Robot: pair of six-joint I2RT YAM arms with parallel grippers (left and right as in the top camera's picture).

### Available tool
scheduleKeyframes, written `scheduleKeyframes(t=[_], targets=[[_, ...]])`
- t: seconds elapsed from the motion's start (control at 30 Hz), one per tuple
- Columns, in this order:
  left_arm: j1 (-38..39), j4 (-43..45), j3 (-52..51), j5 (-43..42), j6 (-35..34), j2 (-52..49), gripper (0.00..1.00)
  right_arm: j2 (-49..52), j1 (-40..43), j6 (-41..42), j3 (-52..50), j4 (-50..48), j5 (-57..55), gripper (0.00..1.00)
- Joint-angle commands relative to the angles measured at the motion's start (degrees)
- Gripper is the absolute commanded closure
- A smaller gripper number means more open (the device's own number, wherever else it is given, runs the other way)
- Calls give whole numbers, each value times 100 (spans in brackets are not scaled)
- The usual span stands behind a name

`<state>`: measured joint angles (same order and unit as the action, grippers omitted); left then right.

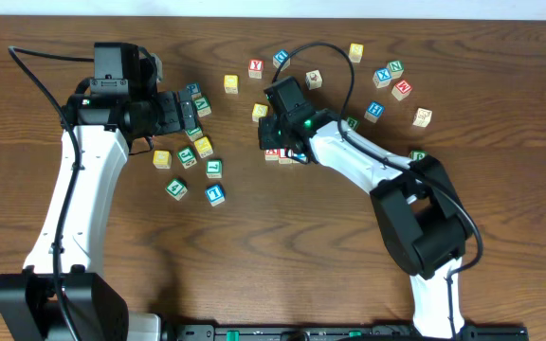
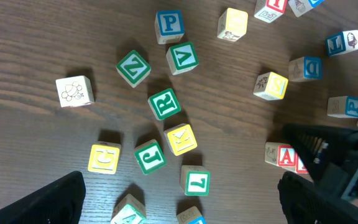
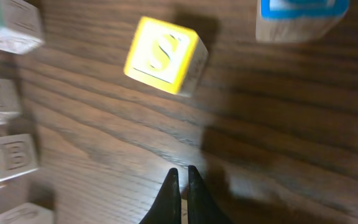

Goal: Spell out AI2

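While the left gripper (image 1: 193, 112) hangs with jaws wide apart and nothing in it over scattered green and yellow cubes, the red-framed A (image 2: 284, 155) sits on the table (image 1: 500, 57) further right, partly hidden under the right arm. The right gripper (image 3: 180, 177) is pressed together and empty, just beside the A, with a yellow S cube (image 3: 163, 55) ahead. I and 2: cannot tell which.

White arm links (image 1: 64, 199); black joints (image 1: 425, 227); looping black cables (image 1: 322, 44); small green wrist light (image 1: 303, 121)
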<state>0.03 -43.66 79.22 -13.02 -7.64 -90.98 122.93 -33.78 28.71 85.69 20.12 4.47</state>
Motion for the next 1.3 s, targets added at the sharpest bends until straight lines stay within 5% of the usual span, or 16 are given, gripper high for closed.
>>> scheduleKeyframes(t=[0.0,1.27], targets=[[-35,-26,66,17,11,33,2,83,-46,149,-42,4,-72,99],[-35,-26,66,17,11,33,2,83,-50,144,-42,133,63,99]])
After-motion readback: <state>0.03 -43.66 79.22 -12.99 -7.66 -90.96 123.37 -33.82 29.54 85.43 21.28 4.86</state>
